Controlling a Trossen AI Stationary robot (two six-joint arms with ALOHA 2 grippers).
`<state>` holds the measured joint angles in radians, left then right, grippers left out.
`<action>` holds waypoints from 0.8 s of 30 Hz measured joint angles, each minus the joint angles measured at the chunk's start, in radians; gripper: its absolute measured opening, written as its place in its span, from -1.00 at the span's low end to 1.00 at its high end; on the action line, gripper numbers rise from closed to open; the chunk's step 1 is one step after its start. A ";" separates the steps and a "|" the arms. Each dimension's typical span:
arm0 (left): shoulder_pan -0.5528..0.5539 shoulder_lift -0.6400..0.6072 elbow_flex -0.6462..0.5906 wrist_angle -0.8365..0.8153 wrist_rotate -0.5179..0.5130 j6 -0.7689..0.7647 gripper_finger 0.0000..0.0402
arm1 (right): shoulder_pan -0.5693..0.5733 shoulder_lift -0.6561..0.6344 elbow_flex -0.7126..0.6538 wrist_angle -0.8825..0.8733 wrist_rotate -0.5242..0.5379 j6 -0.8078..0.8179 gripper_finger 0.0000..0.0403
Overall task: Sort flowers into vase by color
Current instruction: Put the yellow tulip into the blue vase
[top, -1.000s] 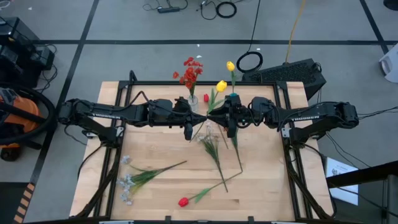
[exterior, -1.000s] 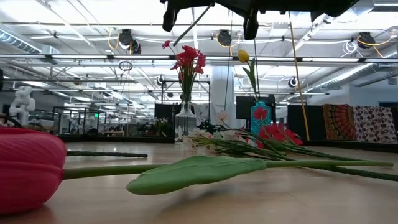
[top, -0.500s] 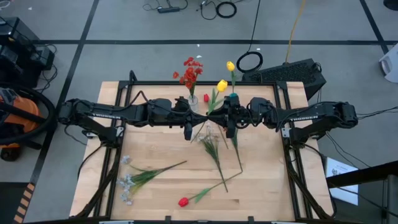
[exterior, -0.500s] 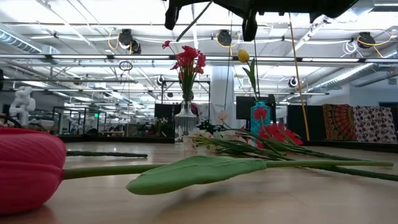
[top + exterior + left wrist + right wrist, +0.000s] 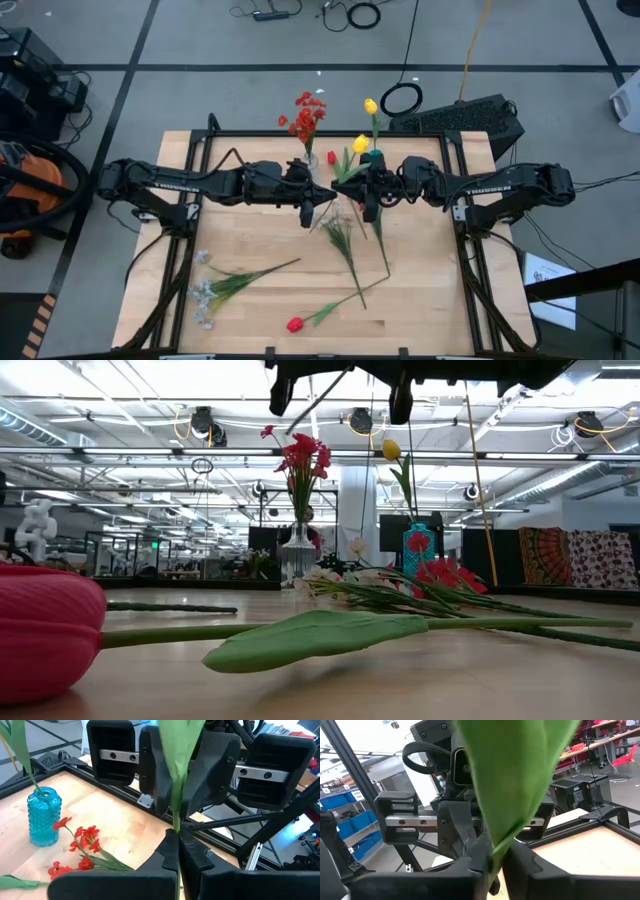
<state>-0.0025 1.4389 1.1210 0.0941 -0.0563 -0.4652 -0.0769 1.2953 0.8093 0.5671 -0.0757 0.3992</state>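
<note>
From the high view I saw both arms meeting above the middle far part of the tabletop (image 5: pixel 250 300), the left end effector (image 5: pixel 308 208) and right end effector (image 5: pixel 368 205) sharing one yellow tulip (image 5: pixel 360 145), its stem slanting from near-left up to the bloom at far right, just beside the blue vase (image 5: pixel 374 157) holding another yellow bloom; the clear vase (image 5: pixel 310 160) with red flowers stood left of it, so I judged the right arm nearer the goal. The low view showed fingertips high overhead and a red tulip (image 5: pixel 45 630) lying close. My left wrist view showed the fingers (image 5: pixel 172 855) pressed together on the stem, blue vase beyond. The right wrist view showed its fingers (image 5: pixel 520 855) pinching the stem under a leaf that hid the middle of the view.
</note>
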 joint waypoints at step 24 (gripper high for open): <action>0.000 -0.008 0.000 -0.127 -0.023 0.033 -0.47 | -0.017 -0.014 0.000 -0.113 -0.001 -0.027 -0.98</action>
<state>-0.0021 1.4313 1.1210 -0.0332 -0.0794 -0.4323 -0.0941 1.2811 0.8093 0.4539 -0.0767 0.3725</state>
